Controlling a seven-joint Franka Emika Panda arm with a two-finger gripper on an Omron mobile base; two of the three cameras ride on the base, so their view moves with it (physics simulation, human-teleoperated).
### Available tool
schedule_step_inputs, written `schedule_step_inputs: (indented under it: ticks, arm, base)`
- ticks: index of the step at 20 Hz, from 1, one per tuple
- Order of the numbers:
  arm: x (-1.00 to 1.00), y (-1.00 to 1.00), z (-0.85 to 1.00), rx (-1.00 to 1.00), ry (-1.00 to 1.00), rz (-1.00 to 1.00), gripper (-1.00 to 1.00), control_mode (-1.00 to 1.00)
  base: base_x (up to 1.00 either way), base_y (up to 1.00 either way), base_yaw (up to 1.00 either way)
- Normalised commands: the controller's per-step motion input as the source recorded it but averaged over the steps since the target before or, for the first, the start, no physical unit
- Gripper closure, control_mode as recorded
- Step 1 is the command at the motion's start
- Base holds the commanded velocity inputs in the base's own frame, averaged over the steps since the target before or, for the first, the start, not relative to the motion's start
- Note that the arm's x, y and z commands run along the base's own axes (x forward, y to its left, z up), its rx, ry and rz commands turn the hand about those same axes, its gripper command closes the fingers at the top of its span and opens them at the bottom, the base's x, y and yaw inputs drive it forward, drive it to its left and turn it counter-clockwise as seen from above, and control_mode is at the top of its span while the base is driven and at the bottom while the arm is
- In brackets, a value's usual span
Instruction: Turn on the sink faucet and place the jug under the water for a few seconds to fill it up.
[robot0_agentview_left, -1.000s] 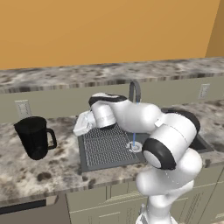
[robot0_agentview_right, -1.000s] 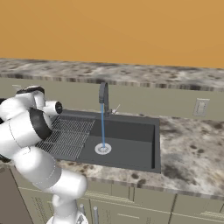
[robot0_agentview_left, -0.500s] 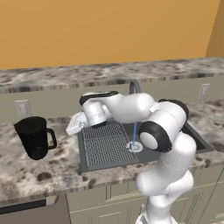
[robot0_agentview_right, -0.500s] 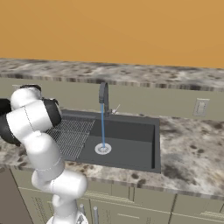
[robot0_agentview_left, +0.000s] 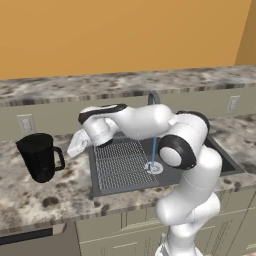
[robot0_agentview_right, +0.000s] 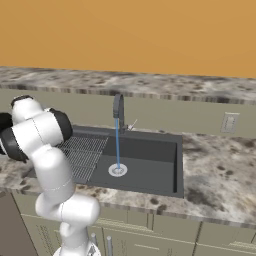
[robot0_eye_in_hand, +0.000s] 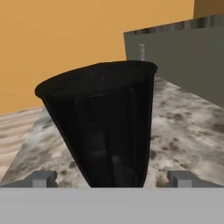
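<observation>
While water (robot0_agentview_right: 117, 145) runs into sink (robot0_agentview_right: 150, 160), end effector (robot0_eye_in_hand: 111, 178) open, empty, jug (robot0_eye_in_hand: 103, 122) base cut off between its tips.

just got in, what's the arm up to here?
The faucet is on, and a thin stream of water runs into the sink and hits the drain. The jug stands upright on the counter to the left of the sink, not yet picked up. The arm reaches left toward it, and in the hand view the open gripper faces the jug head on, a fingertip on either side of its base, not touching it.
</observation>
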Motion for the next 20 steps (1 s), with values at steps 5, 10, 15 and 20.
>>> schedule_step_inputs:
  ticks: [5,10,15,20]
  arm:
    - [0.00,0.27,-0.04,-0.07,0.00,0.03,-1.00,-1.00]
    - [0.00,0.16,0.00,-0.04,0.00,0.01,-1.00,-1.00]
    - [0.00,0.21,-0.03,-0.04,0.00,0.00,-1.00,-1.00]
    - [0.00,0.23,-0.11,-0.05,0.00,0.00,1.00,-1.00]
  base:
    - [0.00,0.00,0.00]
    - [0.00,0.00,0.00]
    - [0.00,0.00,0.00]
    - [0.00,0.00,0.00]
